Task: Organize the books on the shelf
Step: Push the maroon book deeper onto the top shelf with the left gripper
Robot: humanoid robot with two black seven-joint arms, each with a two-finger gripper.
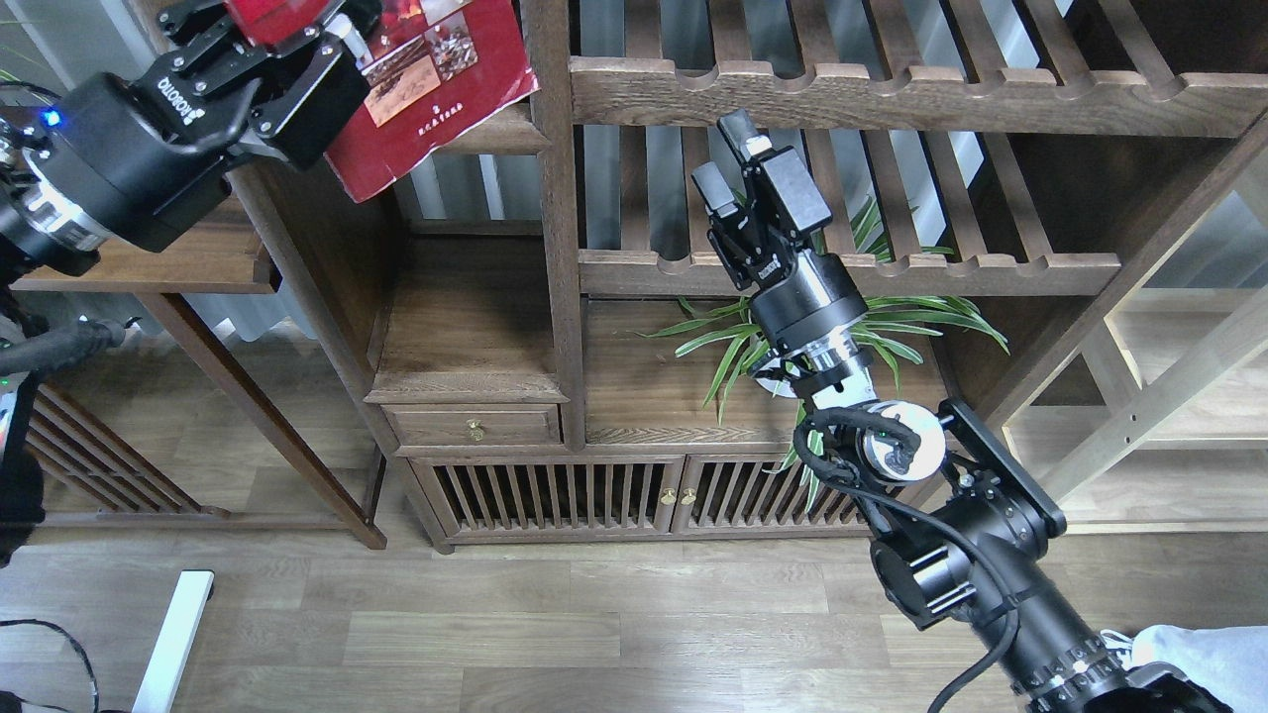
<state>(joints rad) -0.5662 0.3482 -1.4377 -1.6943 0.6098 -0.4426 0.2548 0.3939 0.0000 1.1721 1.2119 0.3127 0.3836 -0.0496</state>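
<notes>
Left claw [297, 45] raised top-left, pinching red book [436, 74], right claw [738, 173] spread, pointing up before slatted shelves [852, 94]

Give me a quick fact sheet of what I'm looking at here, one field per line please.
Place: a dark wooden bookcase on a wood floor
Left gripper: raised at the top left, shut on the red book
Red book: tilted, its lower corner hanging past the shelf edge
Right gripper: raised before the slatted racks, fingers apart, holding nothing
Plant: green leaves behind the right arm
Below: small drawer, slatted cabinet doors
</notes>
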